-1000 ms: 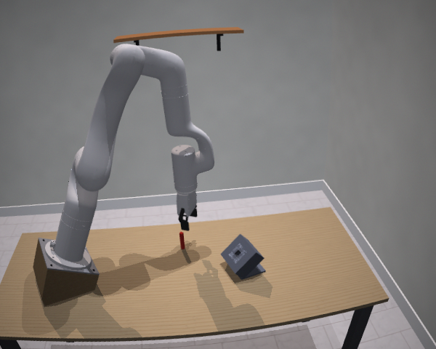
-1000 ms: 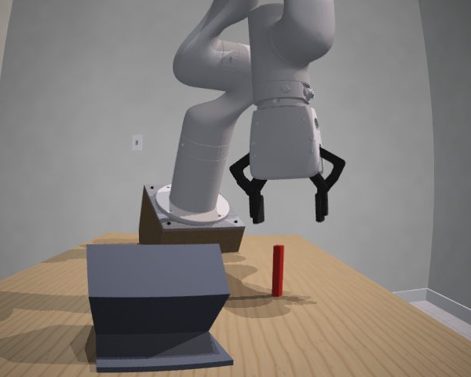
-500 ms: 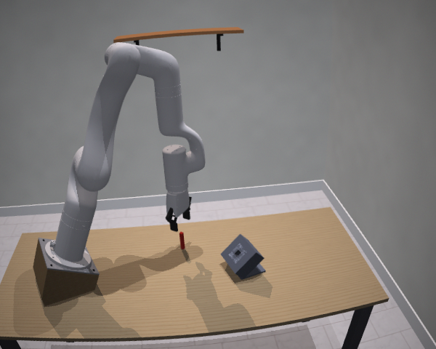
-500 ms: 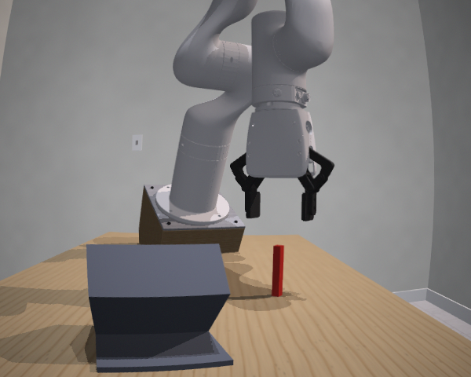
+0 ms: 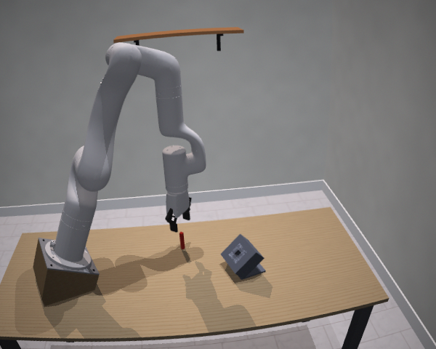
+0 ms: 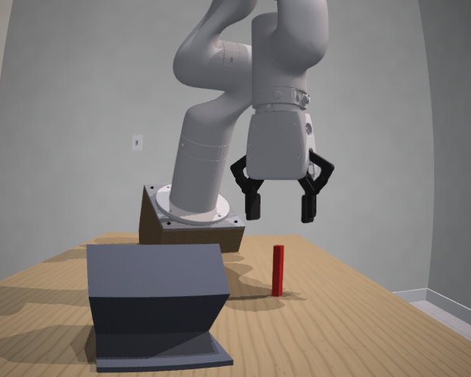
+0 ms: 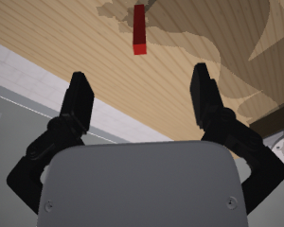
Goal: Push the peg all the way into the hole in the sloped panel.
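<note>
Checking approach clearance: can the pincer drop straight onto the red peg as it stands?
Probably yes. The pincer hangs open and empty above the upright red peg, nothing between them. The sloped panel stands off to one side, apart from the peg.

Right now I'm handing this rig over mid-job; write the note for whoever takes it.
Gripper: open, holding nothing, hanging above the peg with the fingers pointing down.
Peg: red, standing upright on the table, untouched, roughly below the gap between the fingers.
Sloped panel: dark block on the table, apart from the peg; its hole is vacant.
Done: approach above the peg.
Left: descend, close on the peg, lift, carry to the panel, push it fully into the hole, release.
</note>
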`<state>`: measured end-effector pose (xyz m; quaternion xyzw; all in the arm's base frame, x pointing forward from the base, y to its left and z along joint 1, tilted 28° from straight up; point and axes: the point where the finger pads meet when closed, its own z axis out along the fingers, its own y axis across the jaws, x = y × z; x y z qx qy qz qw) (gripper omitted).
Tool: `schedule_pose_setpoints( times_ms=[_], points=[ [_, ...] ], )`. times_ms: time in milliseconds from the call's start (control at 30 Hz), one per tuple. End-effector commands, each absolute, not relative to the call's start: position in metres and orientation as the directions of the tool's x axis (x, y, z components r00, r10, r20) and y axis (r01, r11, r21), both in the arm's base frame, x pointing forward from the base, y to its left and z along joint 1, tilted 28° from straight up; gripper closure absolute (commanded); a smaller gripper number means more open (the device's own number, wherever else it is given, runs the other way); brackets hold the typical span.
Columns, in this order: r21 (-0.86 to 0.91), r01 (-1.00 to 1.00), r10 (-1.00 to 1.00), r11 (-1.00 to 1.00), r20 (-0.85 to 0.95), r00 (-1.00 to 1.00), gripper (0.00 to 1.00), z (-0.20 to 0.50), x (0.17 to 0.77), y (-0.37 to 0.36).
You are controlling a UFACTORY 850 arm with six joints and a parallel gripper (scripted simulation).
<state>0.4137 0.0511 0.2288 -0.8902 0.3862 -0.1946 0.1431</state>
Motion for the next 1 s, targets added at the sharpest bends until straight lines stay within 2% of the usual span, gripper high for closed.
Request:
schedule_pose_setpoints(
  times_ms=[0,967],
  points=[
    [-0.406,-0.631,-0.743,-0.661,0.236,0.626,0.00,0.2282,0.4146,0.0514],
    [-0.406,-0.631,-0.743,-0.660,0.236,0.626,0.00,0.2222,0.4178,0.0520]
  ],
)
